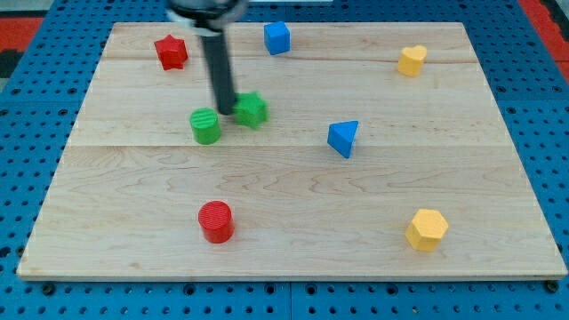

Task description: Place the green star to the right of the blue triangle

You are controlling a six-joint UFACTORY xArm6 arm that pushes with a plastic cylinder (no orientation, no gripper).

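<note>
Tip: the rod's lower end, my tip [226, 110], rests at the green star's left edge; a bare rod, it holds nothing.
Green star [252, 109]: upper-centre of the board [293, 240], just right of the green cylinder [205, 126].
Blue triangle [343, 139]: rightward and slightly lower than the star.
Governing relation: the star lies to the view's right of the tip, so a rightward push likely carries it past the triangle.

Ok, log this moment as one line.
tip touching green star on its left | green cylinder left of tip | blue triangle right of star | placement not done
</note>
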